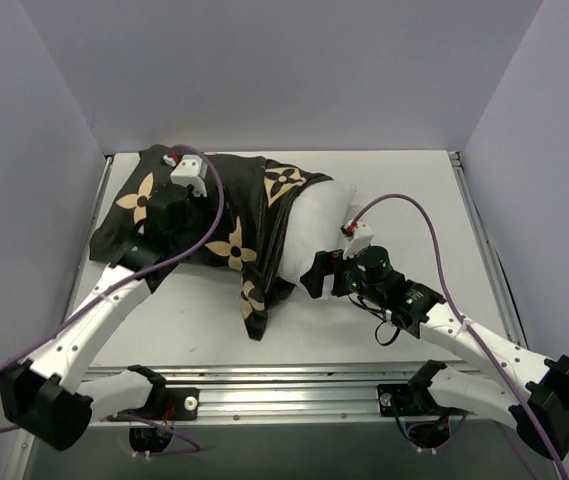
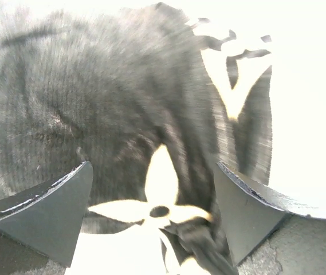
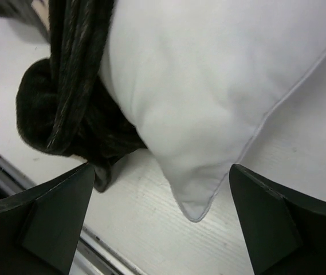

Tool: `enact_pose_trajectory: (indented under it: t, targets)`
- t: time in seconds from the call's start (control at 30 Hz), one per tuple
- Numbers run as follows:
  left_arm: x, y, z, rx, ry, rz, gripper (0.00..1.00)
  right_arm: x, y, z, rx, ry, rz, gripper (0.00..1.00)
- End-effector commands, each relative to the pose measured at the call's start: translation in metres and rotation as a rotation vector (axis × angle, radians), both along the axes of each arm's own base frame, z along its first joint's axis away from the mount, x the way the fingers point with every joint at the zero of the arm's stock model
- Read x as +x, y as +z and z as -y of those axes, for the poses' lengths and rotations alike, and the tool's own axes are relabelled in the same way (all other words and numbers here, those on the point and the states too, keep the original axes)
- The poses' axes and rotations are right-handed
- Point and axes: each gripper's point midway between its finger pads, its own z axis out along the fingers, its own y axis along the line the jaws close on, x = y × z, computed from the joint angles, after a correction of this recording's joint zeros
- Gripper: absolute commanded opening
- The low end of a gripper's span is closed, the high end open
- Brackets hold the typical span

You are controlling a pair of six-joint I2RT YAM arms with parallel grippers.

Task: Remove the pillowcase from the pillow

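Top external: pillowcase (image 1: 214,215) bunched over the left part of the pillow (image 1: 316,225); table (image 1: 404,190) open right and near. Left gripper (image 2: 152,172) released above the fabric. Right gripper (image 3: 163,172) released, facing the pillow's bare near corner.

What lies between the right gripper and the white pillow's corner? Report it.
Only bare white tabletop separates the open right gripper from the plump white pillow, per the right wrist view.
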Motion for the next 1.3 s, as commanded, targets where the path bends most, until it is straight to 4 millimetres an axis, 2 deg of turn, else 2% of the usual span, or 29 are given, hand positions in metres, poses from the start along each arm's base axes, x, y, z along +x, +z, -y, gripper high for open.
enact_pose_trajectory:
  t: [0.0,0.07,0.13,0.17,0.2,0.3,0.33,0.4,0.47,0.5,0.57,0.6,0.67,0.7,0.83,0.97,1.03,1.07,1.13,1.17,1.27]
  targets:
    - [-0.035,0.023,0.006,-0.078,-0.101,0.049,0.94,0.020,-0.003,0.029,-0.065,-0.179,0.032,1.00]
    - [-0.054,0.021,0.008,-0.091,-0.151,0.033,0.94,0.022,-0.005,0.024,-0.062,-0.153,0.027,1.00]
    - [-0.070,0.002,0.011,-0.089,-0.200,-0.030,0.94,0.030,-0.008,0.016,-0.060,-0.134,0.020,1.00]
    - [-0.078,0.000,0.011,-0.096,-0.218,-0.038,0.94,0.028,-0.011,0.007,-0.043,-0.090,0.008,1.00]
    - [-0.087,-0.015,0.014,-0.093,-0.245,-0.081,0.94,0.034,-0.015,0.001,-0.041,-0.073,0.016,1.00]
    - [-0.101,-0.028,0.017,-0.120,-0.271,-0.119,0.94,0.043,-0.028,-0.014,-0.025,-0.010,0.001,1.00]
    - [-0.105,-0.038,0.018,-0.123,-0.276,-0.142,0.94,0.047,-0.029,-0.019,-0.022,0.001,0.001,1.00]
    - [-0.112,-0.043,0.025,-0.141,-0.295,-0.156,0.94,0.051,-0.037,-0.034,-0.008,0.059,0.002,1.00]
    - [-0.117,-0.051,0.034,-0.148,-0.314,-0.171,0.94,0.055,-0.035,-0.047,0.001,0.106,0.018,1.00]
    - [-0.118,-0.053,0.038,-0.148,-0.324,-0.172,0.94,0.056,-0.040,-0.053,0.004,0.138,0.013,0.90]
    - [-0.118,-0.055,0.045,-0.151,-0.332,-0.172,0.94,0.059,-0.033,-0.062,0.004,0.169,0.041,0.69]
    - [-0.119,-0.060,0.052,-0.144,-0.350,-0.185,0.94,0.060,-0.030,-0.065,0.006,0.175,0.049,0.40]
    - [-0.115,-0.068,0.059,-0.129,-0.347,-0.197,0.94,0.063,-0.020,-0.066,0.012,0.168,0.072,0.16]
    - [-0.117,-0.071,0.064,-0.123,-0.357,-0.200,0.94,0.065,-0.011,-0.065,0.019,0.163,0.094,0.00]
    - [-0.110,-0.087,0.073,-0.110,-0.349,-0.212,0.94,0.067,0.007,-0.060,0.010,0.138,0.117,0.00]
    - [-0.097,-0.107,0.069,-0.061,-0.275,-0.234,0.96,0.064,0.025,-0.062,0.016,0.147,0.141,0.00]
    - [-0.087,-0.110,0.065,-0.051,-0.218,-0.218,1.00,0.061,0.035,-0.065,0.024,0.160,0.154,0.00]
    - [-0.082,-0.115,0.064,-0.041,-0.196,-0.222,0.85,0.061,0.040,-0.066,0.029,0.163,0.160,0.00]
    - [-0.073,-0.120,0.060,-0.032,-0.144,-0.212,0.67,0.058,0.056,-0.067,0.047,0.167,0.176,0.00]
    - [-0.069,-0.127,0.058,-0.017,-0.119,-0.224,0.49,0.056,0.062,-0.067,0.054,0.171,0.183,0.00]
    - [-0.059,-0.145,0.041,0.018,0.008,-0.244,0.20,0.050,0.099,-0.063,0.091,0.176,0.230,0.00]
